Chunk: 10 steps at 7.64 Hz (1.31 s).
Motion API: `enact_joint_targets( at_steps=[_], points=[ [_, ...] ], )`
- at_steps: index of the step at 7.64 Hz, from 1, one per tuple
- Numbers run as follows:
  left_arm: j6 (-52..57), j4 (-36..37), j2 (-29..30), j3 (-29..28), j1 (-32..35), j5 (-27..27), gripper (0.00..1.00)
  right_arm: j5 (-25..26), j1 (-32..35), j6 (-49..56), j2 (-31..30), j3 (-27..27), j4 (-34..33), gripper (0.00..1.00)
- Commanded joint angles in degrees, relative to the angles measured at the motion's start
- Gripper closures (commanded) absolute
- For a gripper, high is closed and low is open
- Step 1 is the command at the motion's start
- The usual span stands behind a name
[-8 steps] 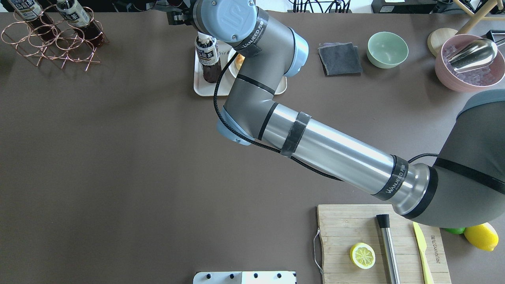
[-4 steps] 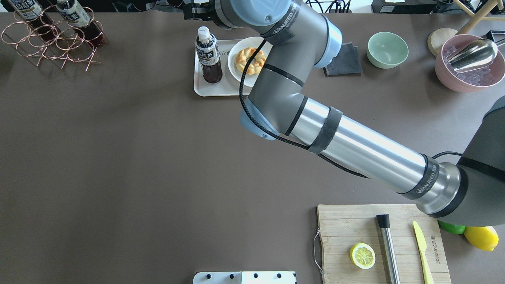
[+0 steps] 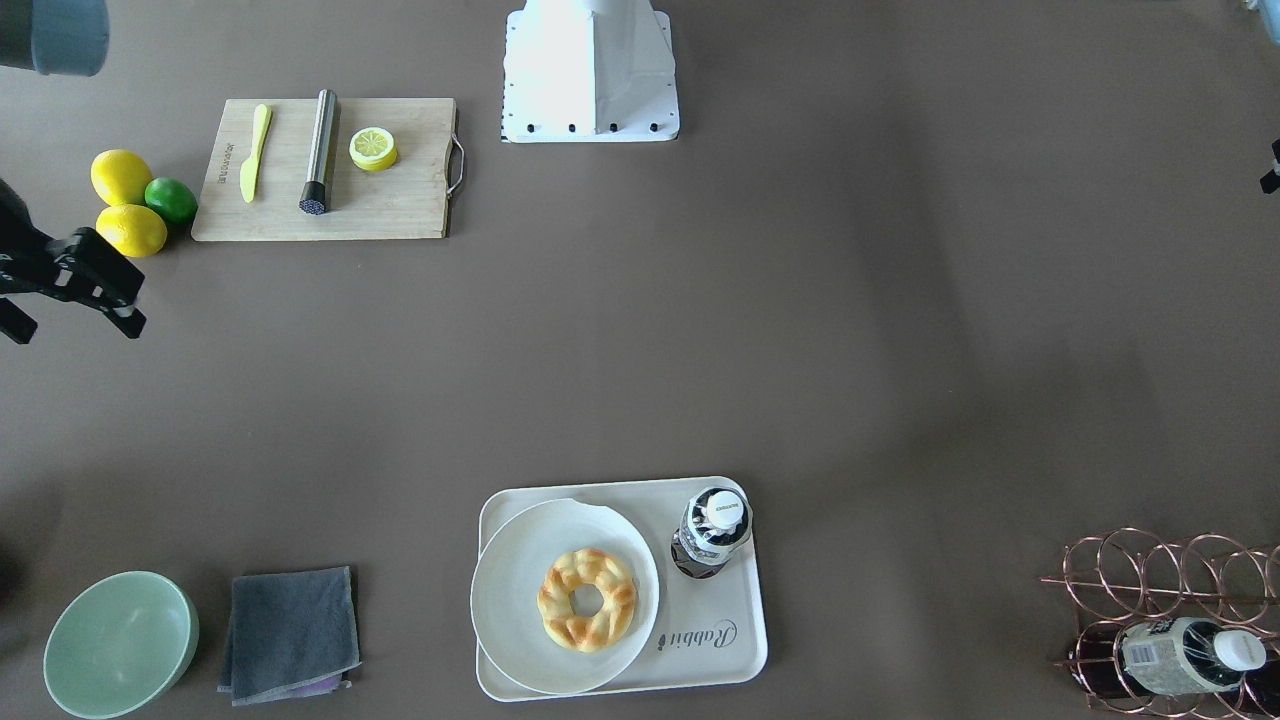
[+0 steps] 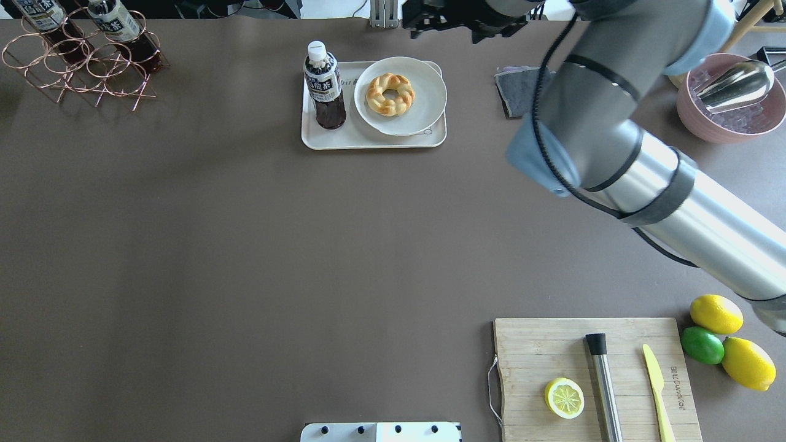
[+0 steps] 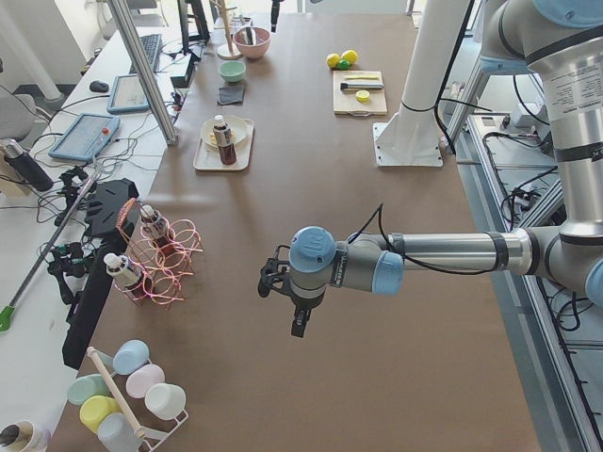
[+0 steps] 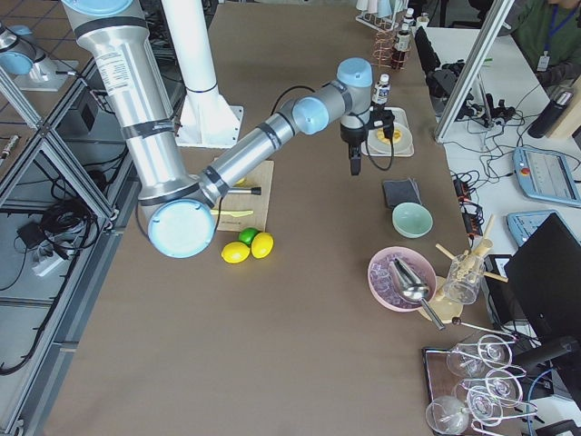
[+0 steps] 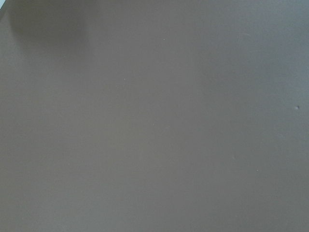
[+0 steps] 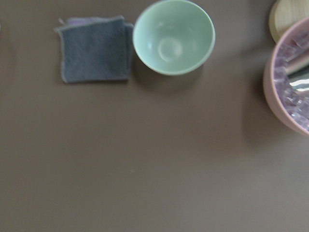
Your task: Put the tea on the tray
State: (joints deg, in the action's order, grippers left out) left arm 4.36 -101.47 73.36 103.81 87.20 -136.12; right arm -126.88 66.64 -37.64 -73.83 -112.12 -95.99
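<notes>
**Front-facing view:** A small clear plastic tea bottle (image 3: 712,530) of dark liquid, white-capped, is seen upright inside the cream-white rectangular plastic tray (image 3: 720,640), at the tray's 1 o'clock corner. A round white plate (image 3: 500,610) bearing a golden twisted ring pastry (image 3: 587,598) is set at the bottle's 8 o'clock, its rim just beside the bottle. The right pincer (image 3: 72,328) is found at the view's 9 o'clock edge, well apart from the tray. Its fingers are spread wide and nothing is held.

**Overhead view:** The tea bottle is noted at the tray's 9 o'clock end, touched by no pincer.

**Left side view:** The left pincer (image 5: 296,323) is seen hanging above the brown counter (image 5: 377,377). Whether it is parted or closed cannot be told.

**Right side view:** The right pincer is seen raised above the counter, near the tray.

**Left wrist view:** Only counter surface is recorded.

**Right wrist view:** A folded grey cloth (image 8: 94,48) is recorded at 11 o'clock. A pale green round bowl (image 8: 174,36) is recorded at 12 o'clock.
</notes>
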Motion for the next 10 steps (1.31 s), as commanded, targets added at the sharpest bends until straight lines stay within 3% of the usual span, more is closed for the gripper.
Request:
enact_joint_targets(
  at_steps=[1,3,5,10],
  points=[
    [-0.3,1.9,0.8,0.7,0.1,-6.1,0.03,1.6,9.8,37.0,-23.0,2.5,-0.3,0.0],
    [0.4,2.3,0.6,0.8,-0.1,-5.7,0.03,-0.3,17.4,42.9,-28.1,7.7,-0.3,0.0],
    [0.5,2.7,-0.1,0.4,-1.2,0.9,0.03,0.4,20.9,42.9,-29.1,11.2,0.1,0.0],
    [0.5,6.5,0.3,0.2,-1.8,3.8,0.03,0.8,25.0,42.5,-29.3,11.6,-0.2,0.0]
  ],
)
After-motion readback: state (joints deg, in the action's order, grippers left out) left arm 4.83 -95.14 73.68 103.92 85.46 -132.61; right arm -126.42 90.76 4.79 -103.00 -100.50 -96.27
